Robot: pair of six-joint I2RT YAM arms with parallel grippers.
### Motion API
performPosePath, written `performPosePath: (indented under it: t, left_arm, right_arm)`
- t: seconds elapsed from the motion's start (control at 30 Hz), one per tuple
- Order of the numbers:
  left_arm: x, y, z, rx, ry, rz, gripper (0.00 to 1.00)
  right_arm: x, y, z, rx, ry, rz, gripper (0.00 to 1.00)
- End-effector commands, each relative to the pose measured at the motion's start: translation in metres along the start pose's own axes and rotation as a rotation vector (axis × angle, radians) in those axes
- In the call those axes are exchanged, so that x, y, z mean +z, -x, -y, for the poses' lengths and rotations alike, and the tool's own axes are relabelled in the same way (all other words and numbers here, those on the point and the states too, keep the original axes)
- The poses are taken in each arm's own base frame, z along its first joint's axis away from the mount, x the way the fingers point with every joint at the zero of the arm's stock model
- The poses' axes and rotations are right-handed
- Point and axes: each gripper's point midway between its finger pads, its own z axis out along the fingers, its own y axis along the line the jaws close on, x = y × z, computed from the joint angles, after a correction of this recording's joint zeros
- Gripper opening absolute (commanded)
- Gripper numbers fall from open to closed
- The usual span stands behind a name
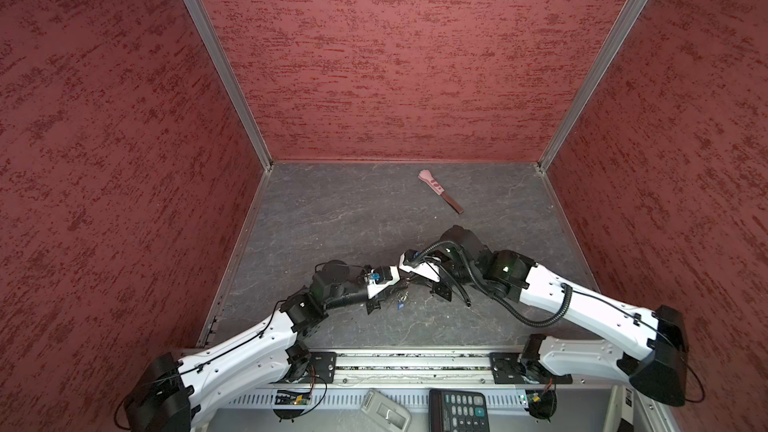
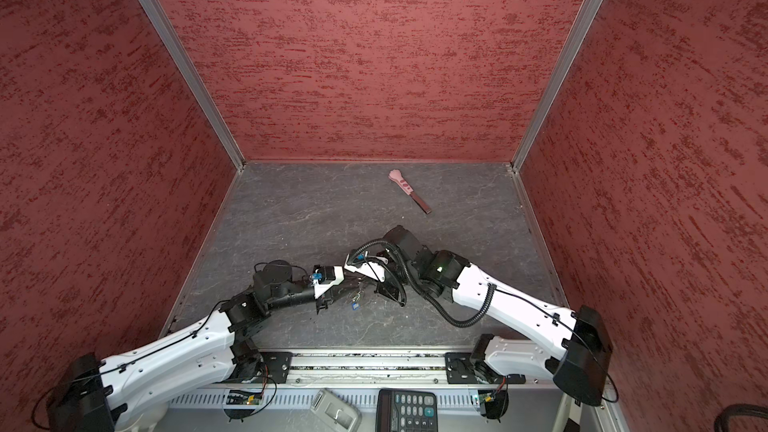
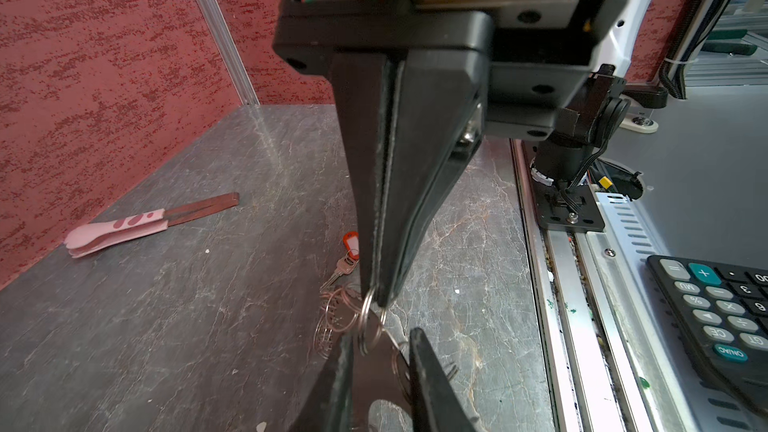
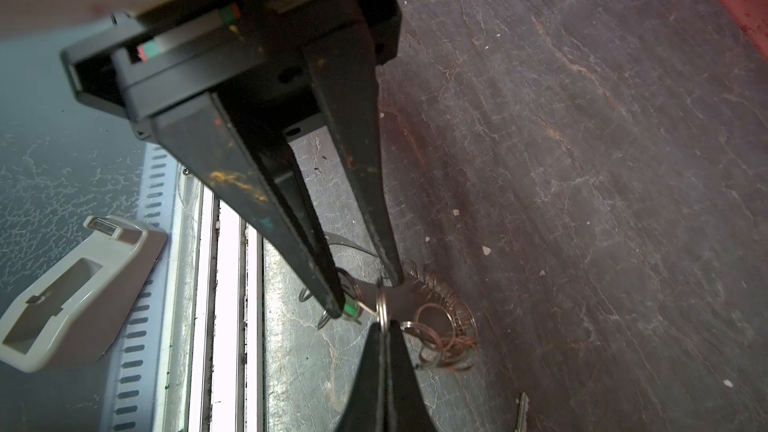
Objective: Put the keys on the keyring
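Note:
The keyring [image 1: 402,295] lies near the table's front middle in both top views, under the two grippers. Its coppery chain loops [image 3: 336,317] and dark brown strap [image 3: 374,371] show in the left wrist view. My right gripper [image 4: 384,326] is shut on a silver split ring [image 4: 382,309] and lifts it. My left gripper [image 3: 380,334] faces it, fingers narrowly apart either side of the strap. A green-tagged key [image 4: 351,308] sits at one left fingertip. The red-tagged key [image 3: 350,243] lies on the table behind. A blue-tagged key [image 1: 400,306] lies just in front.
A pink-handled tool [image 1: 440,192] lies toward the back right. In front of the metal rail [image 1: 415,363], off the table, sit a black calculator [image 1: 461,409] and a grey plastic holder [image 1: 384,411]. Red walls close three sides.

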Motion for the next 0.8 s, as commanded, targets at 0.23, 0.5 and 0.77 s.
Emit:
performPosePath:
  t: [0.23, 0.5, 0.77]
  left_arm:
    - [-0.001, 0.015, -0.01, -0.021, 0.035, 0.043, 0.12]
    - [-0.003, 0.02, -0.009, -0.031, 0.029, 0.066, 0.22]
    - [0.0, 0.014, -0.007, -0.031, 0.01, 0.039, 0.17]
  right_arm:
    - [-0.007, 0.022, -0.009, -0.065, 0.021, 0.102, 0.0]
    - [-0.001, 0.014, -0.004, -0.059, -0.008, 0.091, 0.0]
    - [-0.008, 0.019, -0.002, -0.072, -0.038, 0.128, 0.0]
